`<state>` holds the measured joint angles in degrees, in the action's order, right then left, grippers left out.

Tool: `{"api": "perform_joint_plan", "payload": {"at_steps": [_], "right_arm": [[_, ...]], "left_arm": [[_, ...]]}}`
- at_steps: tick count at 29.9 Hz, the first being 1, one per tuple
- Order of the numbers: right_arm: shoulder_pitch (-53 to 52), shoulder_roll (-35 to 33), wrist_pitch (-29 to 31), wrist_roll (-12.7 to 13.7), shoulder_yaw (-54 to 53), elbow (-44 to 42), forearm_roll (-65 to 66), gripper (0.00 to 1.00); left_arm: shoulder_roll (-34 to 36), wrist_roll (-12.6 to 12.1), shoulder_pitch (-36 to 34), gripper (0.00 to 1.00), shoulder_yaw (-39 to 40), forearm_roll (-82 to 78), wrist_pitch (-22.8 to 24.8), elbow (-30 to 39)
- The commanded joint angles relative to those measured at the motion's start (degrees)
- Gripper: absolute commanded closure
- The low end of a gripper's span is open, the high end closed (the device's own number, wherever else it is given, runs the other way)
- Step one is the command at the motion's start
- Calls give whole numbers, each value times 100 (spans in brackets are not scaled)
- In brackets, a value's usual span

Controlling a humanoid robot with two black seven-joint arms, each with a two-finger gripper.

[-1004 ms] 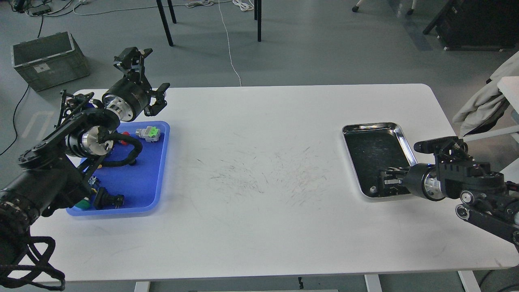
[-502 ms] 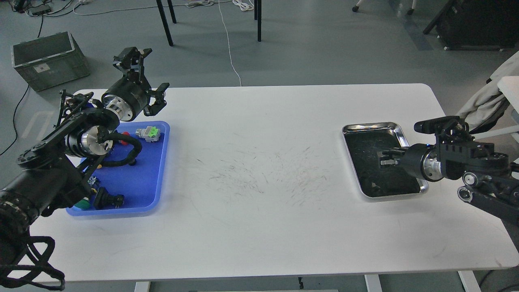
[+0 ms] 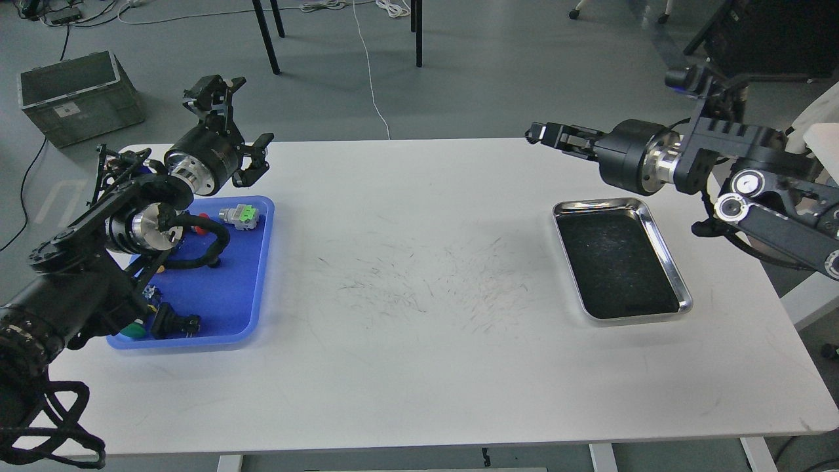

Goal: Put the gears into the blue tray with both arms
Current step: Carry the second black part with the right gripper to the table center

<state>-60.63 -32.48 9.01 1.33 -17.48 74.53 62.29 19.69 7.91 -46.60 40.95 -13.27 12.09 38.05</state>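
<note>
Black jointed arms [image 3: 98, 262] — silver round joint caps, black cables, seemingly claw-like hands.

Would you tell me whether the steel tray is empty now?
Apparently empty: the steel tray shows only its bare black liner.

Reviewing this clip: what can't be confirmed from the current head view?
- Right gripper: seen from the side; whether it holds a gear cannot be told.
- Blue tray: its left part is covered by the left arm, so any gears there are hidden.
- Steel tray: its black liner would mask a small black gear; none can be made out.
- Left gripper: open, apparently empty.
</note>
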Motion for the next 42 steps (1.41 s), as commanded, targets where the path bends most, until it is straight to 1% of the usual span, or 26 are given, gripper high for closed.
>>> {"api": "perform_joint_plan", "payload": {"at_steps": [1, 7, 10, 15, 18, 22, 26, 38, 42], "right_arm": [[60, 811, -162, -27, 7, -377, -200, 98], [420, 2016, -268, -36, 34, -930, -191, 98], [613, 2482, -329, -36, 43, -1159, -165, 98], [895, 3220, -610, -62, 51, -1598, -147, 99], [992, 3248, -725, -62, 95, -1950, -103, 99], [1027, 3248, -856, -62, 543, -2293, -94, 99], [1036, 3248, -971, -62, 684, -2618, -94, 99], [1115, 3248, -927, -62, 746, -2443, -209, 97], [1150, 3248, -910, -62, 947, -2417, -226, 94]], "left_arm": [[18, -9, -24, 2, 0, 0, -5, 0], [-9, 0, -33, 2, -87, 0, -14, 0], [-18, -9, -33, 2, -87, 0, -14, -9], [0, 0, -51, 2, -87, 0, -23, -9], [0, 0, -51, 2, -87, 0, -40, -9], [0, 0, -51, 2, -87, 0, -49, -9], [-9, 0, -42, 2, -87, 0, -40, -9], [-18, 0, -42, 2, -87, 8, -40, -9], [-18, 0, -42, 2, -87, 8, -40, -9]]}}
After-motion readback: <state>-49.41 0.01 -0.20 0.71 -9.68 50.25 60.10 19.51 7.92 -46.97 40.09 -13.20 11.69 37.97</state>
